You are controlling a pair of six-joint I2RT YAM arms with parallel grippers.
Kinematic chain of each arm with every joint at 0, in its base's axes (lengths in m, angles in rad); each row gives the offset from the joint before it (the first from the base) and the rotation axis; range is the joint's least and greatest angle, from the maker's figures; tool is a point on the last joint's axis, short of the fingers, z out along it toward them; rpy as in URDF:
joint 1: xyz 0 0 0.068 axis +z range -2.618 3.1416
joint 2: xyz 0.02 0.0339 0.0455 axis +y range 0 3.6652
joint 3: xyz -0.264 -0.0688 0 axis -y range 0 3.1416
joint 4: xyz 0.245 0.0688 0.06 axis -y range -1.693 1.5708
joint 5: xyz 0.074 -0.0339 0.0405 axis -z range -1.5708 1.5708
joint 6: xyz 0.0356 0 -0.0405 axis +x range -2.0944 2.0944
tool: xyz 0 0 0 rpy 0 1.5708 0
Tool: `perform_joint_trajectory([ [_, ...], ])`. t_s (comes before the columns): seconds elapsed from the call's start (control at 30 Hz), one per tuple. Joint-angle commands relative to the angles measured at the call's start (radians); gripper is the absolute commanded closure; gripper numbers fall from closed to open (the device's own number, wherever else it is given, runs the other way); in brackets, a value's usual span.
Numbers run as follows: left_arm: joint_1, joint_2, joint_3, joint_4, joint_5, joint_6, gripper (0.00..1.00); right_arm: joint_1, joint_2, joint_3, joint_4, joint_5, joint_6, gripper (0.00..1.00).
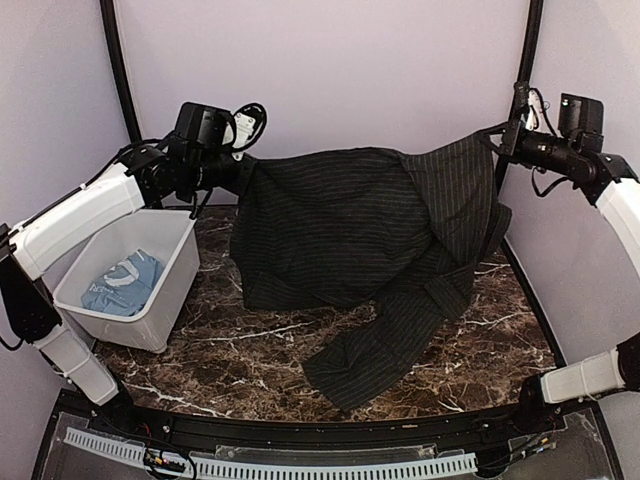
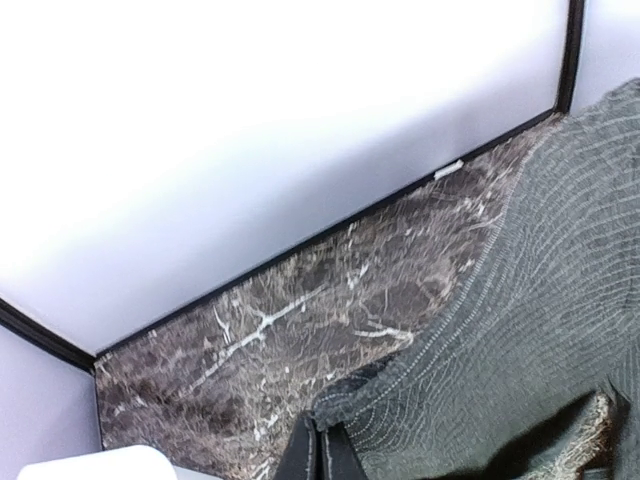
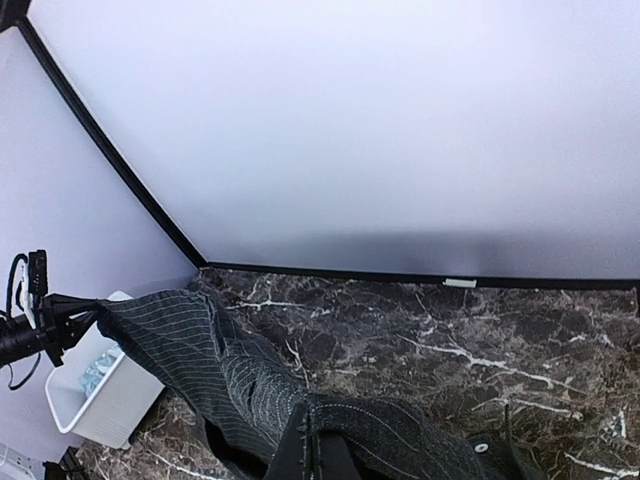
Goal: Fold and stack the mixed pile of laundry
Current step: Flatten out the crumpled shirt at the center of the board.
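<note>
Right at the front, one long sleeve (image 1: 385,345) of the black pinstriped shirt (image 1: 340,225) is trailing across the dark marbled tabletop (image 1: 230,350), its loose end lying nearest the arm bases. Over on the left a white plastic bin (image 1: 172,300) is sitting on the stone just beside the left arm (image 1: 80,215), and the light blue T-shirt (image 1: 125,285) is lying crumpled inside it, well apart from the action. A strip of bare stone is showing between the bin and the shirt. Moving back, the body of the shirt is hanging like a curtain over the far half of the tabletop, its lower edge appearing to rest on the stone while the rest is being held up in the air. The left jaws are clamping tight on the upper left corner of the fabric, and the left wrist view is showing striped cloth bunched right at them. Across the way the right arm (image 1: 620,200) is reaching high beside the back corner post, and the right jaws are pinching the upper right corner of the same shirt just as tightly. The top edge is sagging a little between the two grips, with the pale back wall (image 1: 330,70) standing behind it all.
</note>
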Motion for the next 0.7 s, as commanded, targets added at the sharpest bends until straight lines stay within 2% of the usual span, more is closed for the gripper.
perform_joint_trajectory([
  [0.0, -0.068, -0.177, -0.018, 0.068, -0.072, 0.069, 1.00, -0.003, -0.130, 0.095, -0.003, -0.023, 0.004, 1.00],
  [0.17, -0.127, -0.325, -0.021, 0.061, -0.052, 0.099, 1.00, 0.008, -0.234, 0.185, -0.121, -0.025, -0.040, 1.00],
  [0.37, -0.172, -0.497, -0.060, 0.094, 0.116, 0.102, 1.00, 0.009, -0.383, 0.211, -0.152, -0.027, -0.079, 1.00],
  [0.53, -0.271, -0.545, -0.038, 0.069, 0.181, 0.169, 1.00, 0.008, -0.449, 0.265, -0.181, -0.048, -0.085, 1.00],
  [0.67, -0.287, -0.558, -0.003, 0.073, 0.224, 0.129, 1.00, 0.008, -0.445, 0.339, -0.221, -0.047, -0.079, 1.00],
])
